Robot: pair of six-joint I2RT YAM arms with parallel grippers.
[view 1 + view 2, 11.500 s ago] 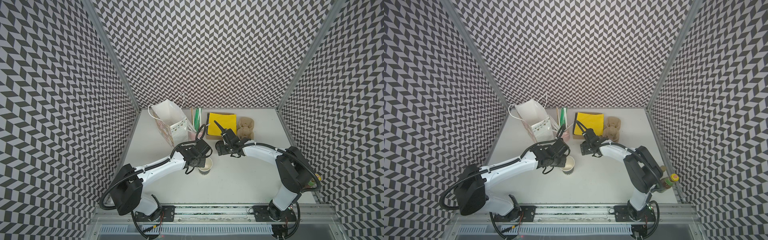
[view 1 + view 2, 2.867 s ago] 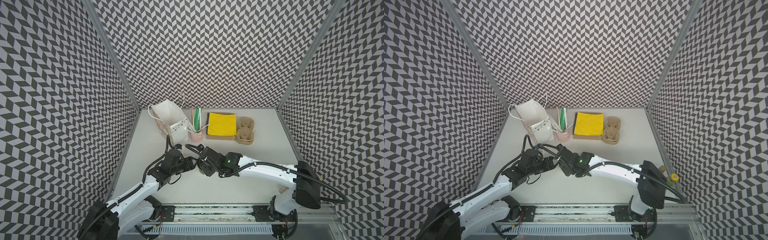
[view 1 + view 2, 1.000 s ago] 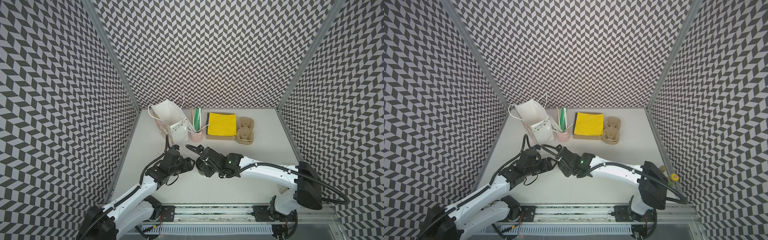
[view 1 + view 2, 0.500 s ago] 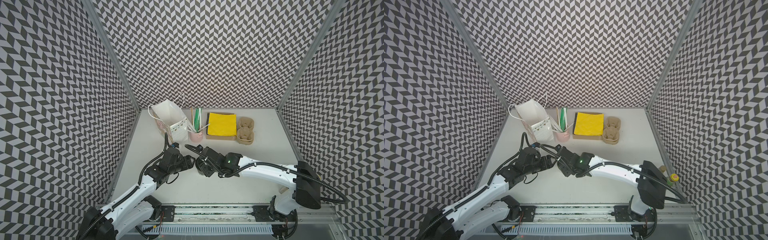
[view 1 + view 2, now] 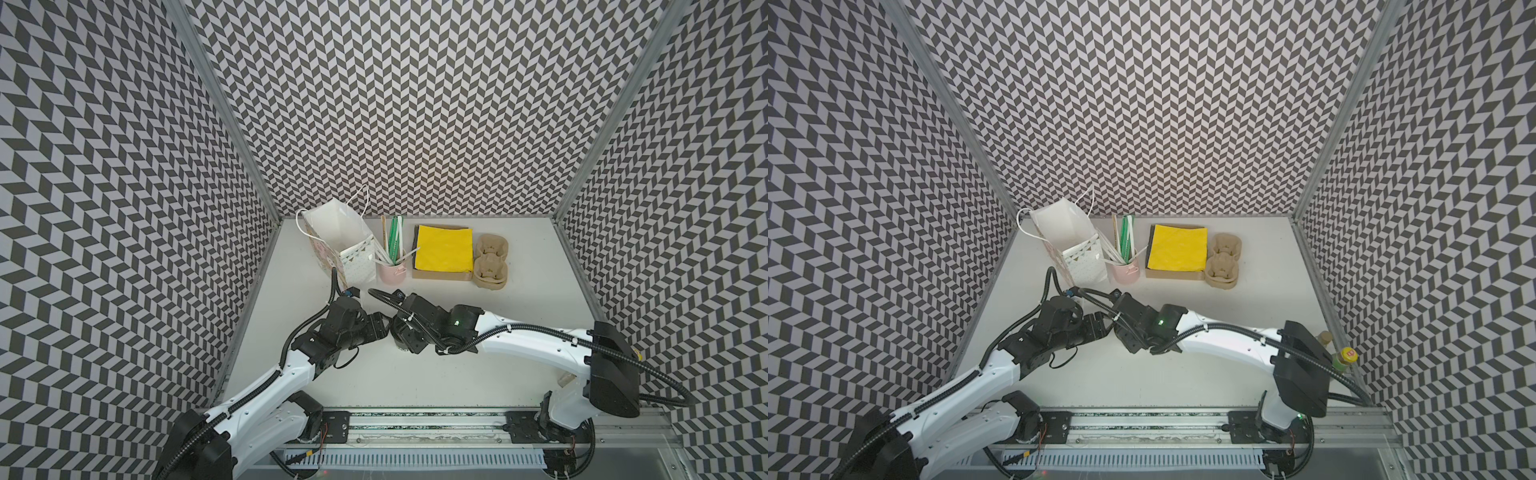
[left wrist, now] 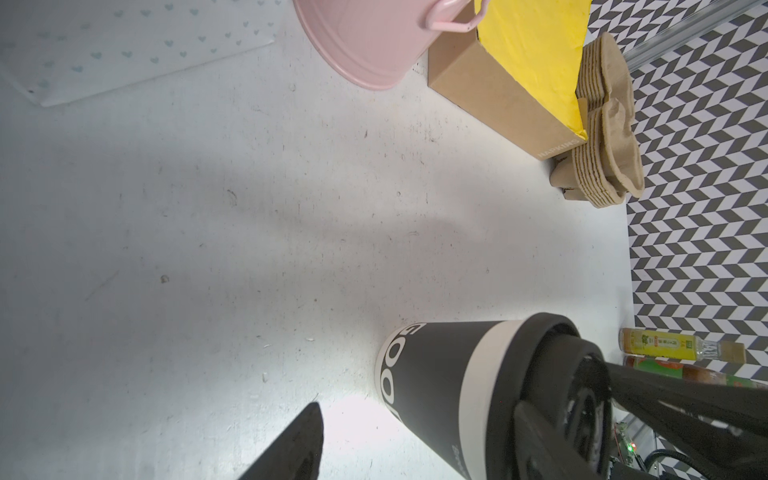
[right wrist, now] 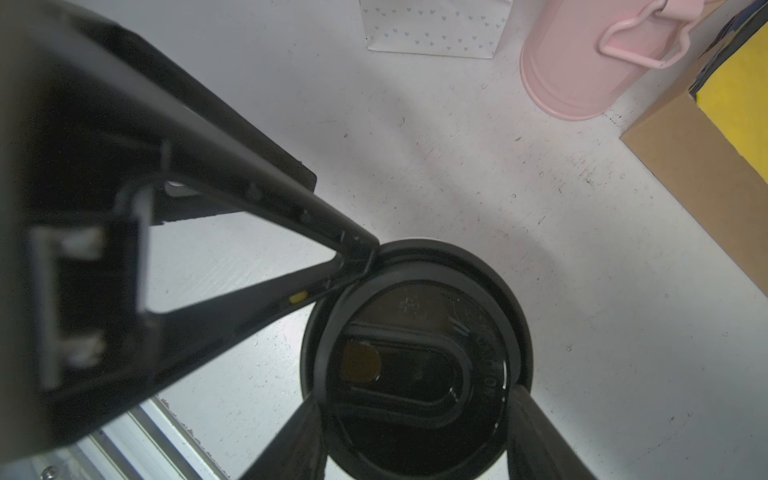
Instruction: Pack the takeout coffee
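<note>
The takeout coffee (image 6: 436,374) is a black paper cup with white lettering, standing upright near the table's middle. Its round black lid (image 7: 415,324) sits on top. My right gripper (image 7: 415,399) hangs over it from above, fingers (image 7: 536,436) pressed on opposite sides of the lid. My left gripper (image 6: 415,407) comes in from the left, turned on its side and open. One finger (image 7: 357,253) touches the lid's rim, the other (image 6: 291,449) stands apart by the cup's base. In both top views the two grippers (image 5: 405,338) (image 5: 1104,328) meet and hide most of the cup.
At the back stand a white paper bag (image 5: 336,232), a pink cup with straws (image 5: 390,270), a brown box topped with yellow napkins (image 5: 444,249) and stacked pulp cup carriers (image 5: 492,262). Bottles (image 5: 1343,357) stand at the table's right edge.
Long ago the cup stood lidless and the right gripper was back by the napkin box; now the lid is on it. Over the last second the left gripper stayed close to the lid.
</note>
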